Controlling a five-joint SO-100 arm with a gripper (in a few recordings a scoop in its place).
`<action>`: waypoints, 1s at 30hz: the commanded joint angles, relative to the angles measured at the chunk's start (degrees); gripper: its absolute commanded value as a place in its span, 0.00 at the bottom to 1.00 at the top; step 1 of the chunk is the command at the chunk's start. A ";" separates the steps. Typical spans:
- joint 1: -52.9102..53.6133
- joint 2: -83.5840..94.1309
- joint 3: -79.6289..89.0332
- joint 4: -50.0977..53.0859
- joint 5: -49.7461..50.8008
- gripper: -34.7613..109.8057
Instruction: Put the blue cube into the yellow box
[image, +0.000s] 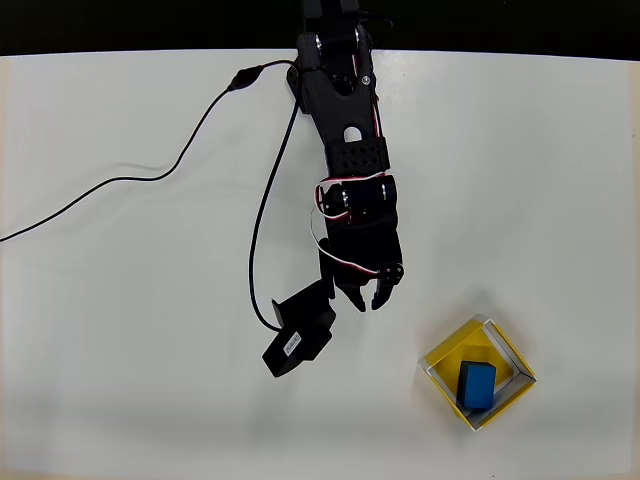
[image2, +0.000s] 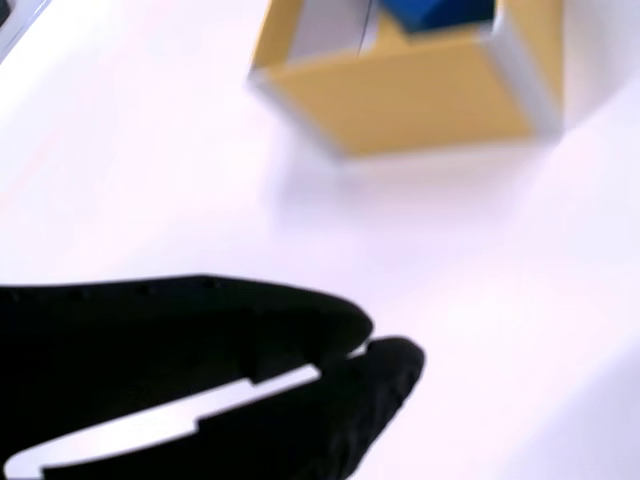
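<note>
Black claw (image2: 365, 350), tips pressed together and empty, is shown above the white worktop (image: 120, 350); the blue cube (image: 477, 385) sits inside the yellow box (image: 500, 350). A careless sweep could displace the box.

One blue cube (image: 477, 385), one yellow box (image: 446, 353), one cable (image: 150, 176).

Black cable (image: 150, 182) snaking across white table (image: 120, 350)

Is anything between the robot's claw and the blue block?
Just the yellow box's wall. The blue cube already sits inside the box, and only bare white table lies between the box and the gripper.
</note>
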 joint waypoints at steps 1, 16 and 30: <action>0.00 12.92 7.12 -0.53 -0.18 0.24; 6.42 45.26 36.65 21.18 -1.49 0.24; 16.00 71.89 57.13 33.93 -4.22 0.24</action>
